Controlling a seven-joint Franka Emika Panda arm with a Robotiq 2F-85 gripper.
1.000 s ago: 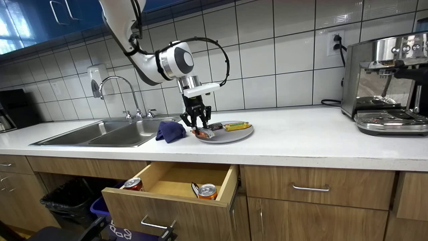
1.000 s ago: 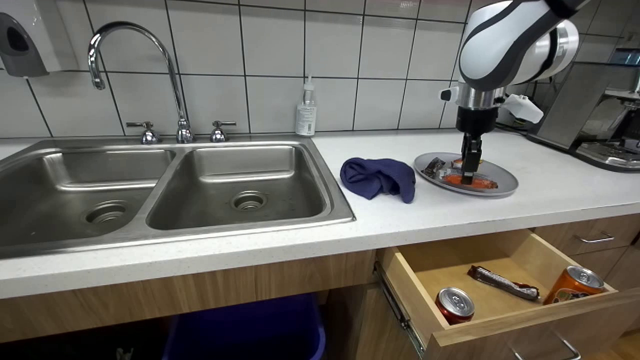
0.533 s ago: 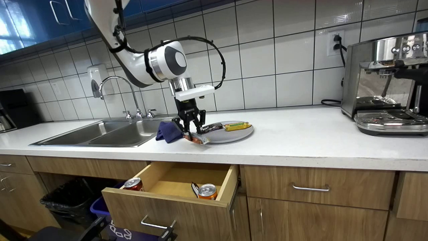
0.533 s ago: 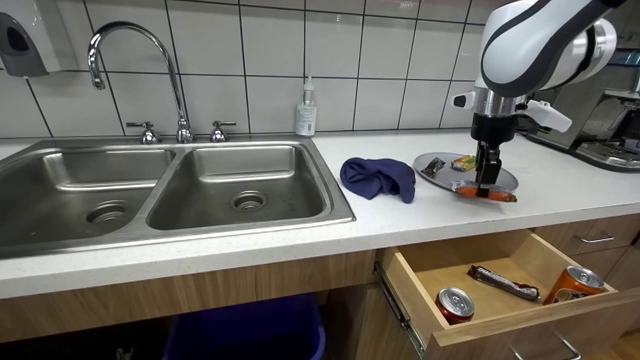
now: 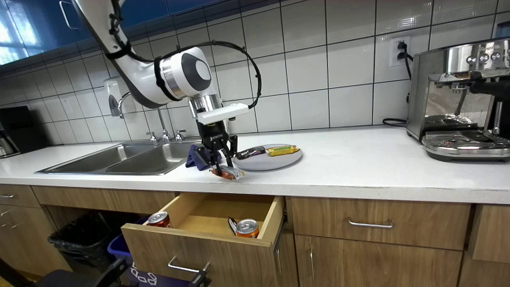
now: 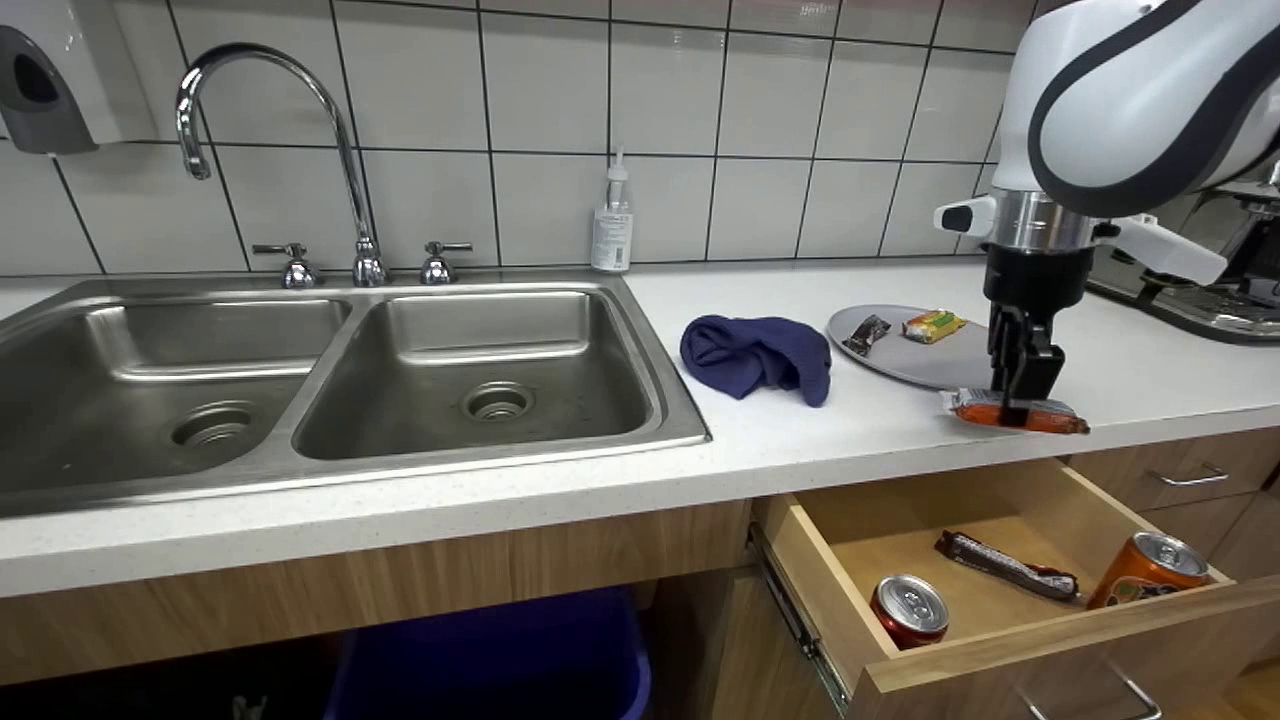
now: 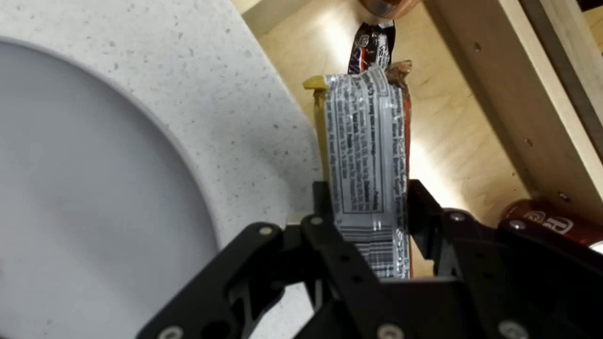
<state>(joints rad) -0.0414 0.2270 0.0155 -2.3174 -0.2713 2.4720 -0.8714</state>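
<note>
My gripper (image 5: 224, 167) is shut on an orange-wrapped bar (image 5: 234, 174) and holds it up near the counter's front edge. The bar also shows in an exterior view (image 6: 1060, 419). In the wrist view the fingers (image 7: 367, 200) grip both sides of the bar (image 7: 365, 141), its silver printed back facing the camera. The grey plate (image 6: 900, 366) lies just behind, bearing a dark wrapped bar (image 6: 866, 334) and a yellow wrapped bar (image 6: 932, 326). Below is the open drawer (image 6: 870, 530) with a brown wrapped bar (image 6: 1005, 565), a red can (image 6: 909, 612) and an orange can (image 6: 1140, 572).
A crumpled dark blue cloth (image 6: 755, 355) lies between plate and double sink (image 6: 680, 420). A pump bottle (image 6: 612, 225) stands by the wall. A coffee machine (image 5: 462, 99) stands on the counter. A blue bin (image 6: 500, 660) and a black-lined bin (image 5: 85, 239) are under the counter.
My gripper has carried the orange bar off the plate, over its rim and toward the counter's front edge. The other bars, cloth, drawer and cans have not moved.
</note>
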